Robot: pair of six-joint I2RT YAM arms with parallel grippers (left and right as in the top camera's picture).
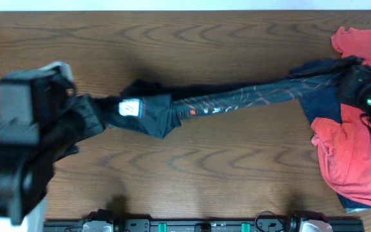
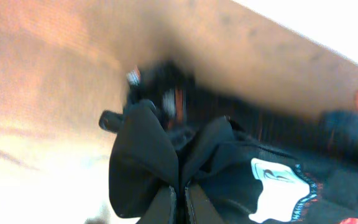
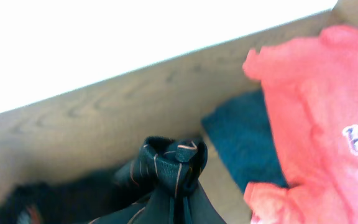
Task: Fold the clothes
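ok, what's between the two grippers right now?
Overhead: only the black jersey, stretched like a rope from the left gripper to the right gripper, both shut on it, across the wooden table.

The jersey [image 1: 237, 98] is black with thin orange and white lines, the T-shirt [image 1: 350, 161] is red, the other cloth [image 1: 321, 106] is dark blue, the table [image 1: 205, 38] is brown wood.

The jersey [image 1: 237, 98] spans the table [image 1: 205, 167] from left pincer [image 2: 179, 202] to right pincer [image 1: 356, 84], near the T-shirt [image 1: 350, 161].
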